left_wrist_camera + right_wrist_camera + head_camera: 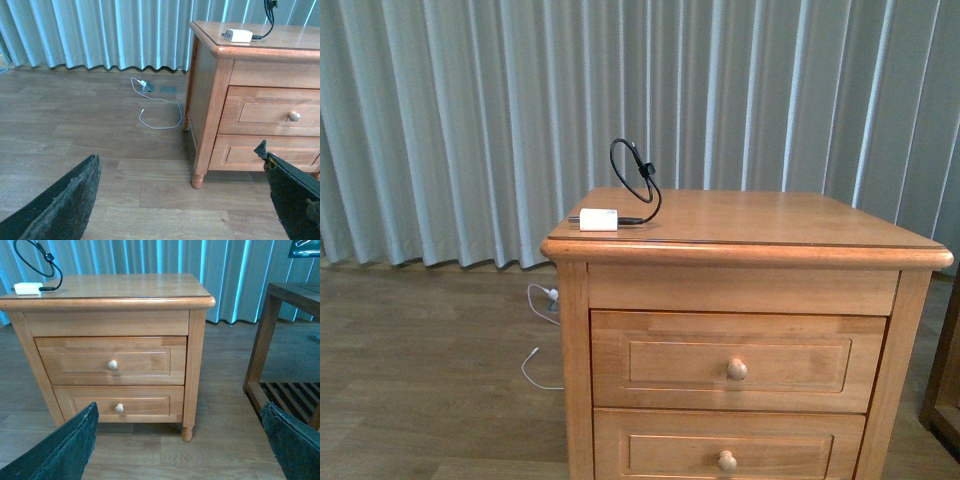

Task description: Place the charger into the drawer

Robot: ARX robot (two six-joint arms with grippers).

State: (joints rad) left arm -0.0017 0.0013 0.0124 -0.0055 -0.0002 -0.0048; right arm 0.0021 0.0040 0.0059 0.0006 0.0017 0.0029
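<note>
The charger, a small white plug block with a black cable looped upward, lies on the left front of the nightstand top. It also shows in the left wrist view and the right wrist view. The upper drawer is shut, with a round knob; it also shows in the right wrist view. My left gripper is open and empty above the floor, left of the nightstand. My right gripper is open and empty in front of the nightstand, well back from it.
The lower drawer is shut. A thin white cable lies on the floor left of the nightstand. A dark wooden table with a slatted shelf stands to the right. Curtains hang behind.
</note>
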